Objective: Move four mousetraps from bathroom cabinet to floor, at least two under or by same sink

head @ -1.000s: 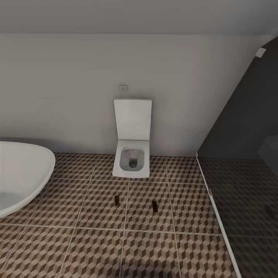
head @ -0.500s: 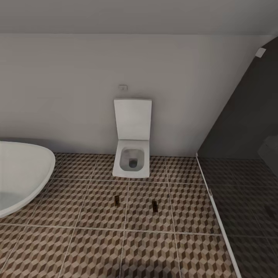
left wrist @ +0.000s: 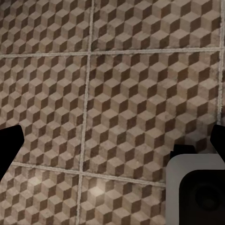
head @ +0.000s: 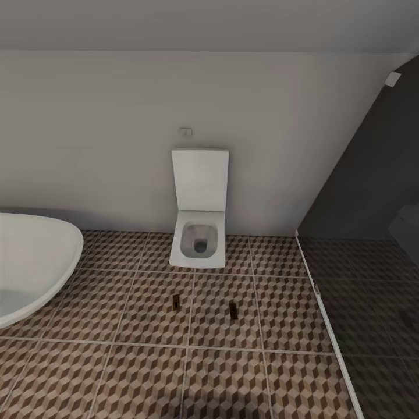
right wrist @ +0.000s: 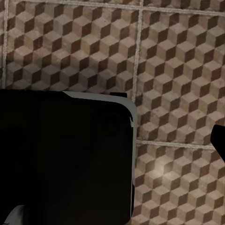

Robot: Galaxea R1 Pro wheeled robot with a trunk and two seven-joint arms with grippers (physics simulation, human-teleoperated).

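Two mousetraps lie flat on the bathroom floor, well apart, both at 6 o'clock of the toilet. Bathtub rim sits at 9 o'clock, dark glass partition edge at 3 o'clock; bare tiles between. Left fingers spread wide, holding nothing. Right fingers: can't tell, one tip only.
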